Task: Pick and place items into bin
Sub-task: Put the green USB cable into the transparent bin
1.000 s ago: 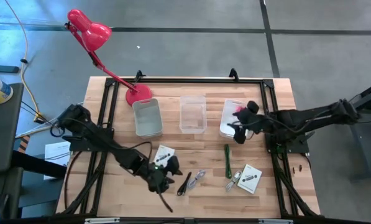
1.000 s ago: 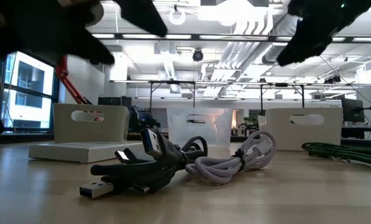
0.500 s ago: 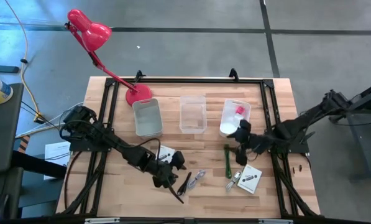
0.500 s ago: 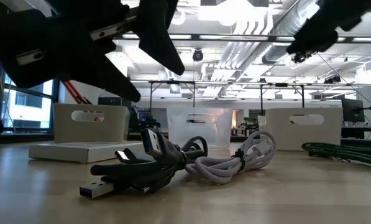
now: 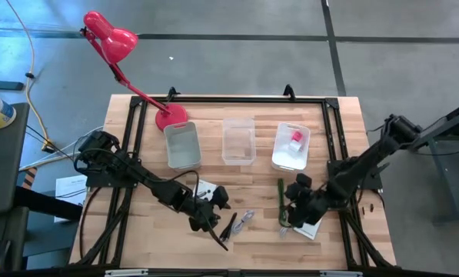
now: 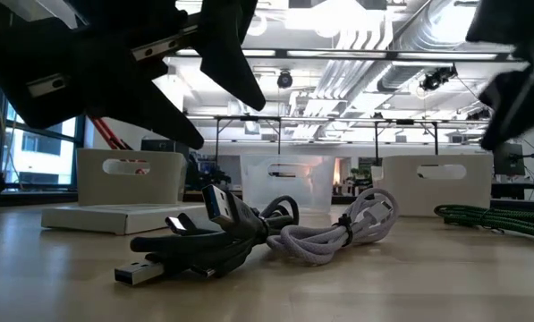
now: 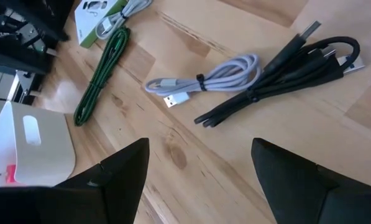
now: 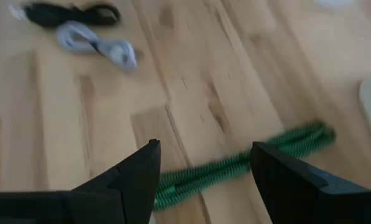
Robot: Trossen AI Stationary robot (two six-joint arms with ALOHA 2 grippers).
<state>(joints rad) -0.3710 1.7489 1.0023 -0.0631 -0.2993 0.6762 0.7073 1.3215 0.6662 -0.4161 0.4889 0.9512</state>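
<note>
Three bins stand in a row at mid-table: grey [image 5: 183, 145], clear [image 5: 238, 140] and white [image 5: 292, 146]. A pink cube [image 5: 296, 137] lies in the white one. A black cable [image 7: 297, 62] and a pale coiled cable [image 7: 204, 81] lie side by side near the table's near edge. My left gripper [image 7: 201, 186] hovers open just left of them. A green cable [image 8: 247, 162] lies to their right, and my right gripper [image 8: 204, 180] hangs open above it. One white card [image 5: 311, 221] lies beside the right gripper; another [image 5: 204, 190] is partly under the left arm.
The red desk lamp [image 5: 110, 42] has its base [image 5: 171, 117] at the far left corner, beside the grey bin. A black frame [image 5: 333, 123] runs along the table's edges. Bare wood [image 5: 248, 181] lies between the bins and the cables.
My right gripper has left the white bin, moved toward the table's near edge and come down over the green cable. The pink cube has stayed in the white bin. My left gripper has shifted a little right toward the black cable, then held still.
</note>
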